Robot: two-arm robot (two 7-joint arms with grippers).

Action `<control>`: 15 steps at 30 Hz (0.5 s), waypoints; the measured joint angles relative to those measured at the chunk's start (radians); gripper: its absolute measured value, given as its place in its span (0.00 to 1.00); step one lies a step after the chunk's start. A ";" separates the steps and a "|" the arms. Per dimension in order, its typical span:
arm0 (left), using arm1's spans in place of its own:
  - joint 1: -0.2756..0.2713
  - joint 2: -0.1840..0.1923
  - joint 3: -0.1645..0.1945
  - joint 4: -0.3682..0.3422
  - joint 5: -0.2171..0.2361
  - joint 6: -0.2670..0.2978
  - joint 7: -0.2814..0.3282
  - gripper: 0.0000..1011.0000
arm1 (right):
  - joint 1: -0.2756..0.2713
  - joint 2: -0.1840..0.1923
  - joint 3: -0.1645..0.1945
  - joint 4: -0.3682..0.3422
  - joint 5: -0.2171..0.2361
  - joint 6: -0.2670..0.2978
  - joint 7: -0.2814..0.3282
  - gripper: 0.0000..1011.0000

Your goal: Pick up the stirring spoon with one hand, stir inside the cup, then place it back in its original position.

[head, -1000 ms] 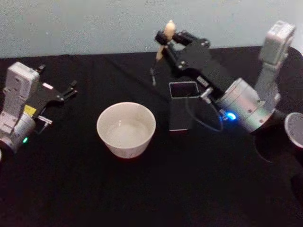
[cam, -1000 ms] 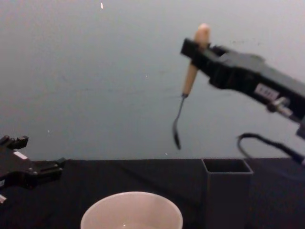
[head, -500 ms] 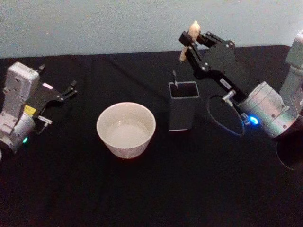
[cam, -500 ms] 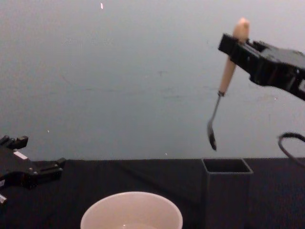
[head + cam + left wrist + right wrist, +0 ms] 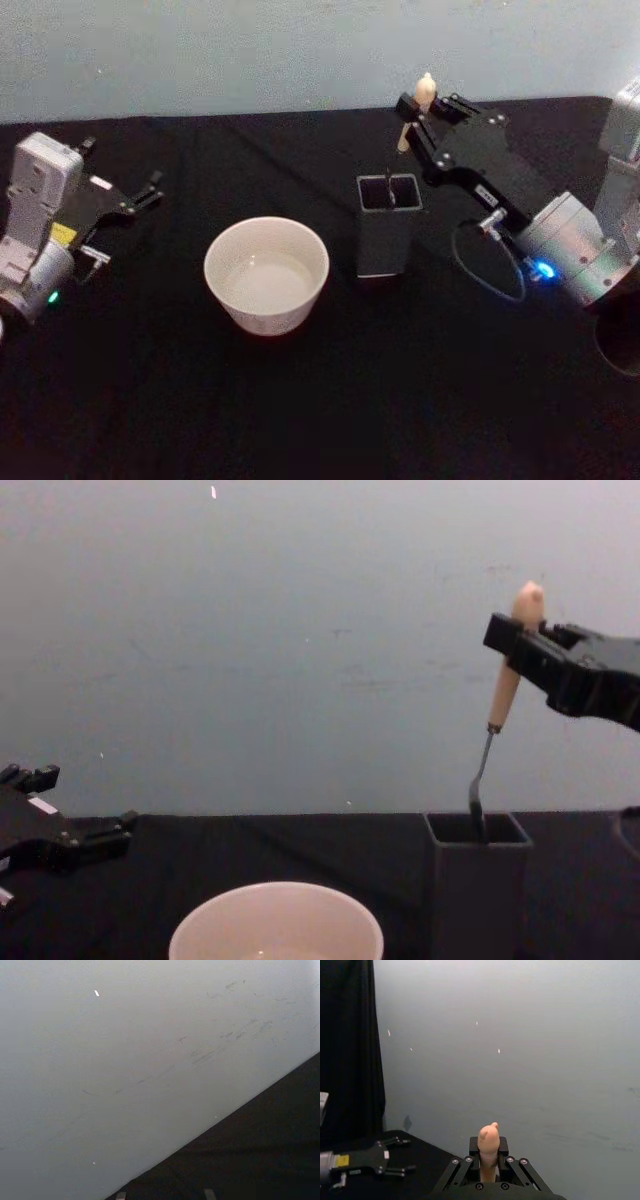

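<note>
Spoon (image 5: 505, 685) hangs nearly upright, slightly tilted, with the upper part of its wooden handle pinched between the jaws of the right gripper (image 5: 515, 640). The knob sticks up just above them. The jaws are closed tight on the handle with no gap showing. The thin shaft runs down from the gripper, and the bowl dips inside the mouth of the grey holder (image 5: 478, 900). Cup (image 5: 262, 318) stands on the black table (image 5: 300, 420) left of the holder, apart from it. Left gripper (image 5: 150, 190) rests at the table's left side, fingers parted, holding nothing.
</note>
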 joint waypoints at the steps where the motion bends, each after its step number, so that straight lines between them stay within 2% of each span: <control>1: 0.000 0.000 0.000 0.000 0.000 0.000 0.000 0.99 | 0.000 -0.001 0.000 0.003 -0.003 0.001 -0.002 0.21; 15: 0.000 0.000 0.000 0.000 0.000 0.000 0.000 0.99 | 0.010 -0.027 -0.006 0.058 -0.053 0.004 -0.021 0.21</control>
